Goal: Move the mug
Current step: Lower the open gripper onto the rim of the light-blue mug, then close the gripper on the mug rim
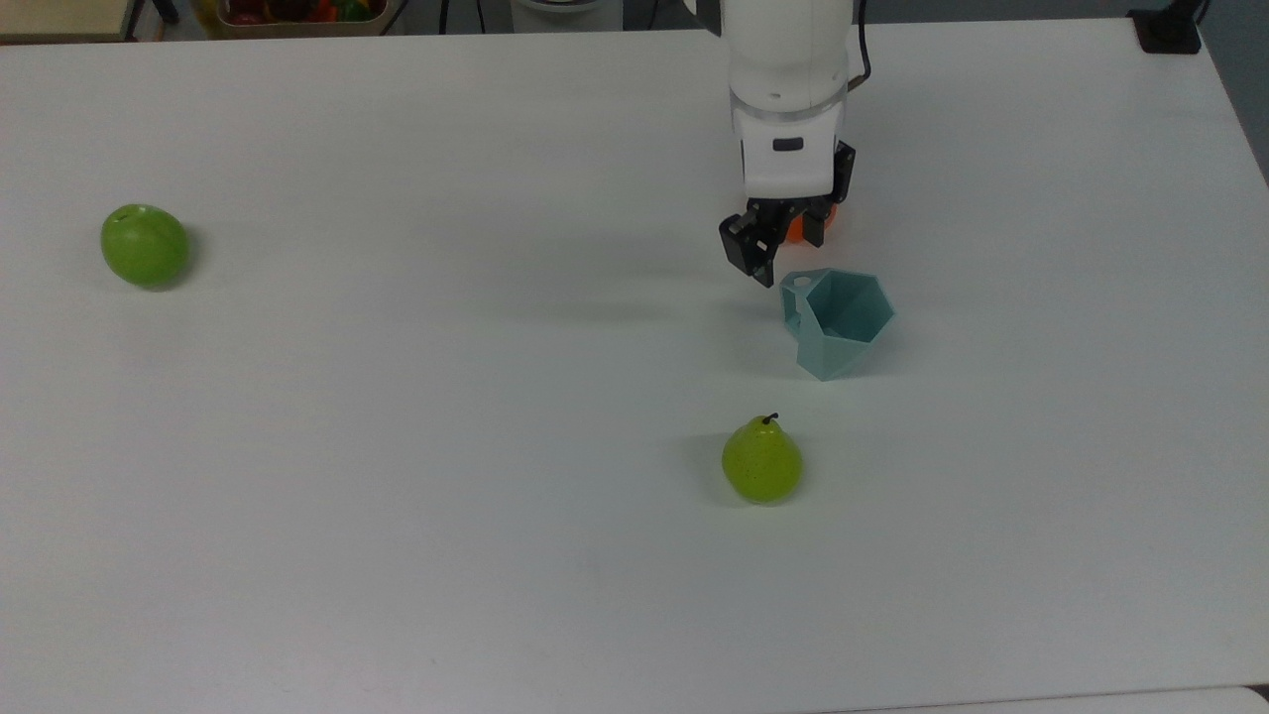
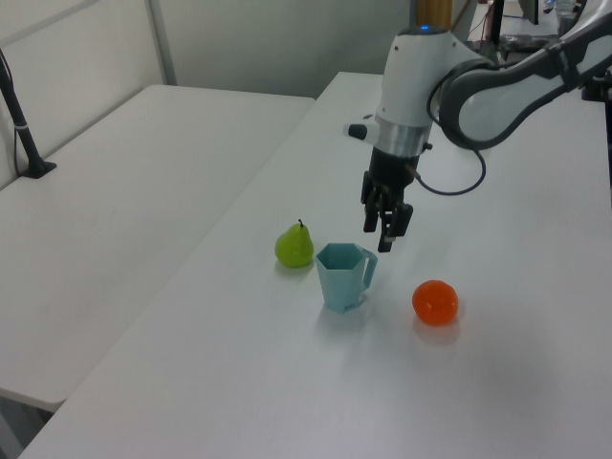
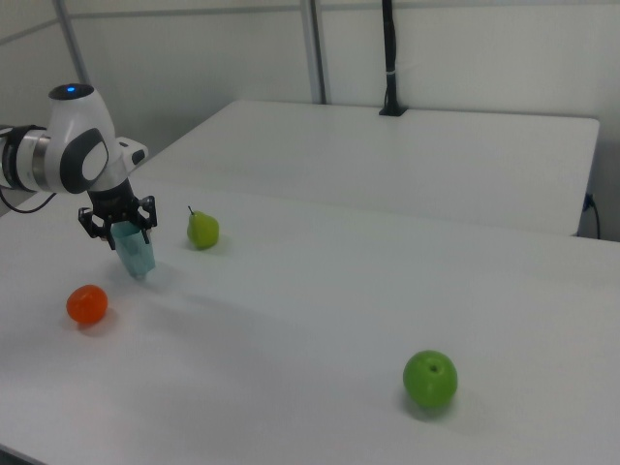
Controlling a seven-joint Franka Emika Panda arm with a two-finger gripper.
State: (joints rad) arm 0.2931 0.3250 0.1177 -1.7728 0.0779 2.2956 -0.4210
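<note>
- Top view: the mug [image 1: 839, 320] stands upright on the white table [image 1: 397, 397], towards the top view's right of centre, with its small handle at the upper-left of its rim.
- An orange [image 2: 435, 301] lies near the mug on the left view's right. A pear [image 1: 761, 463] lies near the mug on the other side, below it in the top view. A green apple [image 1: 145, 245] sits well apart at the top view's far left.
- The gripper [image 1: 783, 248] hangs just above and beside the handle side of the mug, pointing down. In the top view the arm covers most of the orange.
- The fingers are parted, with a clear gap between them, and hold nothing. The left view shows the gripper [image 2: 384, 224] just above the rim, not touching the mug.
- Right view: the gripper [image 3: 116, 225] lines up with the top of the mug [image 3: 135, 251], with the pear [image 3: 202, 230] beside it and the apple [image 3: 429, 379] well apart.
- Judgement of step: this is the approach, with the mug not yet grasped or shifted.
- Judgement of next move: the gripper needs to come down so one finger goes inside the rim and the other outside the wall, or both straddle the handle, and then close.
- Risk noted: the faceted, tapered wall may slip or tip if pinched off-centre, and the orange lies close enough to be knocked.
</note>
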